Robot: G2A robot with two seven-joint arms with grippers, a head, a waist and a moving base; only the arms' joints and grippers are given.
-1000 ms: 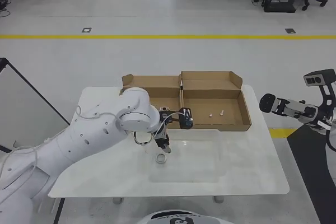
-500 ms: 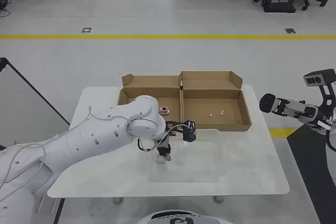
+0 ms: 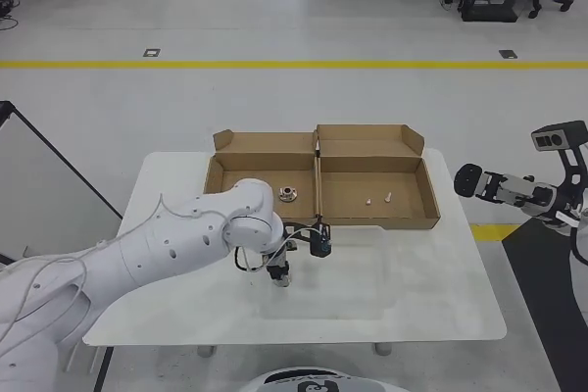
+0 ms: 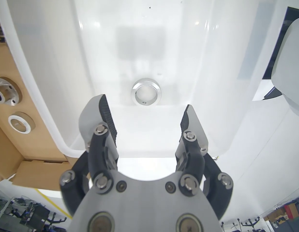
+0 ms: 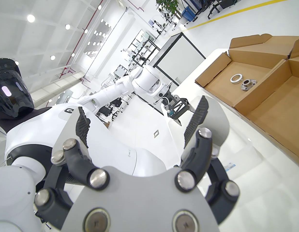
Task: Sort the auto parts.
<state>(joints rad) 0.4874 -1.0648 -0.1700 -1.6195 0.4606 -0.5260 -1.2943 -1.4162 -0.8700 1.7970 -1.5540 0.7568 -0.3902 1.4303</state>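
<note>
The left gripper [image 4: 145, 113], fingers spread wide, hangs just short of the metal ring [image 4: 145, 92]. It should centre over it, descend squarely, and close across the outer rim. The right gripper [image 5: 141, 107] sits aside, fingers apart.

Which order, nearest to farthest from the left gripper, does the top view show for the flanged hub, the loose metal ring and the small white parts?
1. Metal ring: in the plastic tray, directly below the left gripper.
2. Flanged hub: in the left compartment of the cardboard box.
3. Small white parts: in the right compartment; the two are too close together to rank separately.
</note>
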